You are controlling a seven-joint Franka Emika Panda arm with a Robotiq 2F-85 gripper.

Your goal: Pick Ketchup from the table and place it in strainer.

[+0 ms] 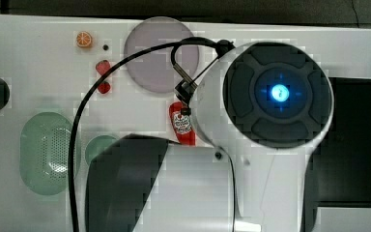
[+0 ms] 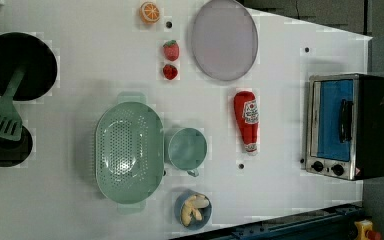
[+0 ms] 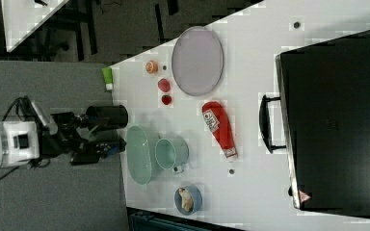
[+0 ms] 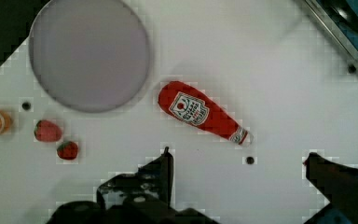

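The claw [image 4: 237, 158] is hanging released, jaws spread wide to straddle the small red squeeze Ketchup bottle [image 4: 200, 112] lying flat mid-frame in the wrist view, while the pale green perforated strainer [image 2: 128, 150] is waiting lower left in the left view.

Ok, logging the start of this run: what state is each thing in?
Ketchup bottle: lying flat on the table, untouched.
Strainer: upright, empty.
Cup: upright, empty, beside the strainer.
Plate: empty.
Toaster oven: door shut.
Blue bowl: holds pale food.
Pincer: open, holding nothing.

White table [image 2: 290, 195] with Ketchup [image 2: 247, 121], strainer [image 2: 128, 151]
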